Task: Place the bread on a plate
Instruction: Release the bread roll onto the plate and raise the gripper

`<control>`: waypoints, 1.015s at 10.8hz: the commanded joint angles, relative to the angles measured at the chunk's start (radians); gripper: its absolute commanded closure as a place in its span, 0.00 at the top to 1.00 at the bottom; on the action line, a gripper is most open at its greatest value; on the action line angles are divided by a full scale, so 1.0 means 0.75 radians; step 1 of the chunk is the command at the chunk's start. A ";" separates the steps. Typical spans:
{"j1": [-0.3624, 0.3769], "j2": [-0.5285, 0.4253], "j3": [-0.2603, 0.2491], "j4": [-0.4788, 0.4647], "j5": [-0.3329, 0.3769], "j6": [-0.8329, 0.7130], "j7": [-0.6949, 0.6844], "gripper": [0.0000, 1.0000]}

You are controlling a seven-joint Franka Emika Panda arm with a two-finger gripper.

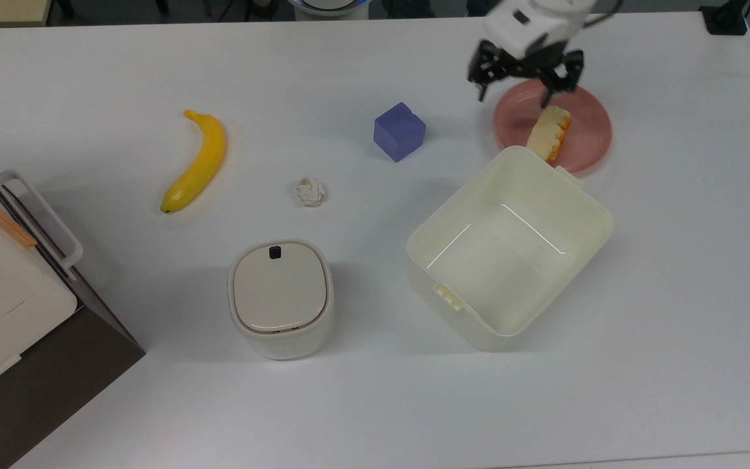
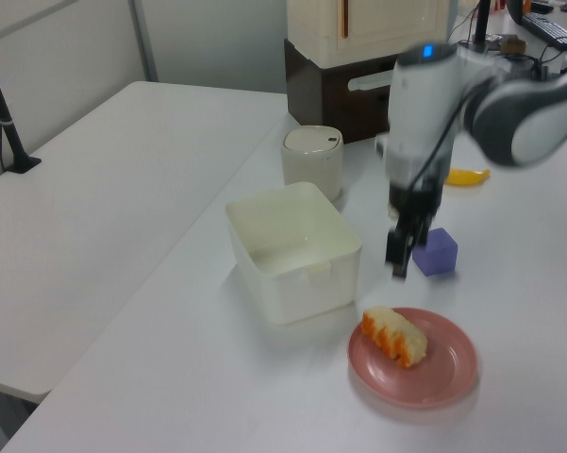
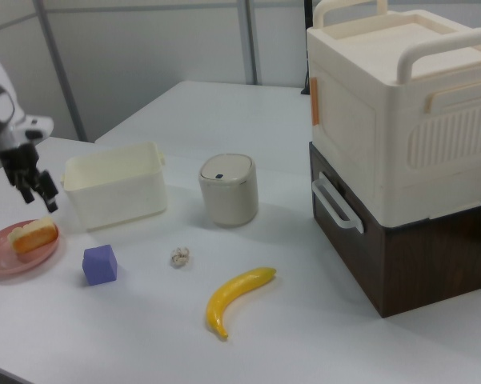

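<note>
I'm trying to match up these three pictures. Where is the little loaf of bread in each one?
Top view: the bread lies on the pink plate, upper right.
Left view: lower right, on the plate.
Right view: far left, on the plate.
Shared landmark: the purple cube beside the plate.

Bread: ridged orange top, pale sides. Beside it, plastic tub, smooth cream, slight gloss.

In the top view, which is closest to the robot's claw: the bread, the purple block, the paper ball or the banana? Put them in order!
From the gripper:
1. Bread, just below it, lying on the pink plate.
2. Purple block, toward the top view's left.
3. Paper ball, farther left and lower.
4. Banana, farthest left.
</note>
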 commanded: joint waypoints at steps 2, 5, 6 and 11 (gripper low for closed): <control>-0.273 -0.200 -0.008 -0.034 0.020 -0.200 -0.481 1.00; -0.433 -0.213 -0.035 0.021 0.030 -0.202 -0.729 1.00; -0.427 -0.205 -0.094 0.069 0.071 -0.242 -0.749 1.00; -0.303 -0.139 -0.329 0.293 0.114 -0.451 -0.811 1.00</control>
